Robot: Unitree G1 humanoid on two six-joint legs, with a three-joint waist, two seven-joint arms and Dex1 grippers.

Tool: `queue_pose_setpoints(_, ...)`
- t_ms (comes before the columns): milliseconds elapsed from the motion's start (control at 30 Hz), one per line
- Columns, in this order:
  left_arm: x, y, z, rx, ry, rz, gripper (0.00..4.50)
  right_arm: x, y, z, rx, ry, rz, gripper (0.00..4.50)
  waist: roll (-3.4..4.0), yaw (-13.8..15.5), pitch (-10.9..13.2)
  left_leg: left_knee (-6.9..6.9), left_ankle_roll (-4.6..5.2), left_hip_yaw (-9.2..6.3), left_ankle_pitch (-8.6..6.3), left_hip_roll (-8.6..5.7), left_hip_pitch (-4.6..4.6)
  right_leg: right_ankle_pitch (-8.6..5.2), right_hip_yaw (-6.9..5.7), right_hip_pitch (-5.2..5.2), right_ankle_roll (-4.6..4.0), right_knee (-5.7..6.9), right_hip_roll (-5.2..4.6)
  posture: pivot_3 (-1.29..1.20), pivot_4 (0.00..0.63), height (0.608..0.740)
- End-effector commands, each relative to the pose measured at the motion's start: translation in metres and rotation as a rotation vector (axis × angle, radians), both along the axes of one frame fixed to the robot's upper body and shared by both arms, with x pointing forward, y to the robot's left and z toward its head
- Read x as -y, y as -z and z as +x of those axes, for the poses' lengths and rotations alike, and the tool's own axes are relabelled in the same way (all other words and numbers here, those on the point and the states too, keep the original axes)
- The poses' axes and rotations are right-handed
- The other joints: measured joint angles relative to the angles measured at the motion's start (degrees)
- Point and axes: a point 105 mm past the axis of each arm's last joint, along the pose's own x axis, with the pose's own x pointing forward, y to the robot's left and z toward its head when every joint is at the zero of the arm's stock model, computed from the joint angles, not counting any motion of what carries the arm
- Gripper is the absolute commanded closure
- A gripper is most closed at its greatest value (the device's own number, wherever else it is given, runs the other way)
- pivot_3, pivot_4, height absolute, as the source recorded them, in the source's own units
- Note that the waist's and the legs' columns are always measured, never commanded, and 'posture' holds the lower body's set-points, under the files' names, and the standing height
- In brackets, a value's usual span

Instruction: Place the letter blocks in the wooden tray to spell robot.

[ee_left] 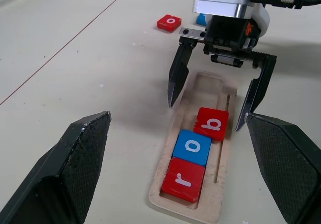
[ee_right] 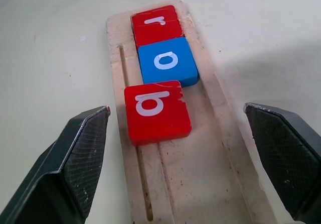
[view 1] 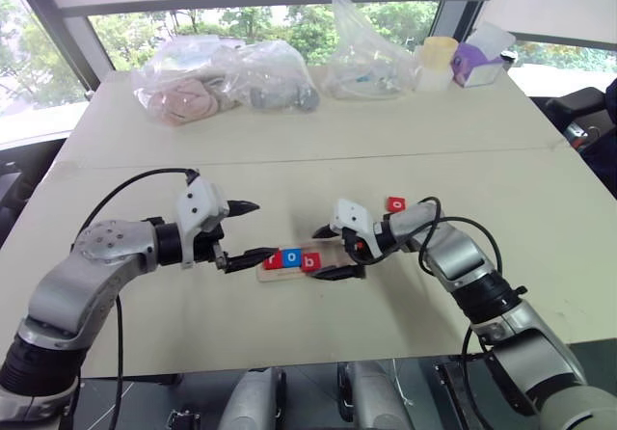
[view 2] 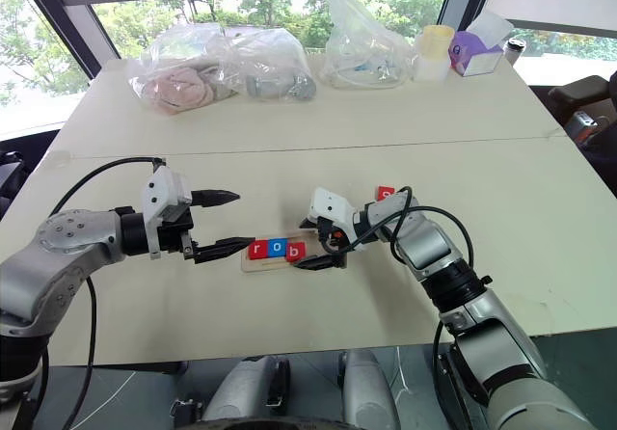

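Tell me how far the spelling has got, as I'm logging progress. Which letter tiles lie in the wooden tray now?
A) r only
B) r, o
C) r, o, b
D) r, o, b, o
C: the wooden tray holds the red r, blue o and red b; another red o lies on the table.

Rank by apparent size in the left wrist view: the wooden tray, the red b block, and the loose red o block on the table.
1. wooden tray
2. red b block
3. loose red o block, though it lies farther from the camera, so it may really match the b block.
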Motion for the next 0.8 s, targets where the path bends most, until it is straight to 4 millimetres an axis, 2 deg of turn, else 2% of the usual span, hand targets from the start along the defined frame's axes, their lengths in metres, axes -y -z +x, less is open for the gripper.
queue_pose_setpoints(33,0.003,-0.011,-0.002,0.056,0.017,-0.008,0.0,-0.006,-0.014,0.006,0.081,-0.01,0.027,0.09,0.0,0.0,0.0,0.0,0.0,0.0,0.0,0.0,0.0,0.0,0.0,0.0,0.0,0.0,0.0,0.0,0.15,0.725)
queue_pose_setpoints(467,0.005,-0.011,-0.003,0.056,0.018,-0.013,0.0,-0.011,-0.018,0.019,0.122,0.026,0.051,0.09,0.0,0.0,0.0,0.0,0.0,0.0,0.0,0.0,0.0,0.0,0.0,0.0,0.0,0.0,0.0,0.0,0.15,0.725)
queue_pose_setpoints(667,0.005,-0.012,-0.003,0.058,0.017,-0.013,0.0,-0.006,-0.017,0.009,0.093,-0.016,0.026,0.09,0.0,0.0,0.0,0.0,0.0,0.0,0.0,0.0,0.0,0.0,0.0,0.0,0.0,0.0,0.0,0.0,0.15,0.725)
queue_pose_setpoints(733,0.006,-0.012,-0.003,0.059,0.018,-0.012,0.0,-0.002,-0.021,0.006,0.094,-0.023,0.028,0.09,0.0,0.0,0.0,0.0,0.0,0.0,0.0,0.0,0.0,0.0,0.0,0.0,0.0,-0.01,-0.01,0.0,0.15,0.725)
queue_pose_setpoints(800,0.006,-0.012,-0.003,0.059,0.018,-0.013,0.0,0.004,-0.037,0.008,0.11,0.008,0.067,0.09,0.0,0.0,0.0,0.0,0.0,0.0,0.0,0.0,0.0,0.0,0.0,0.0,0.0,-0.01,-0.01,0.0,0.15,0.725)
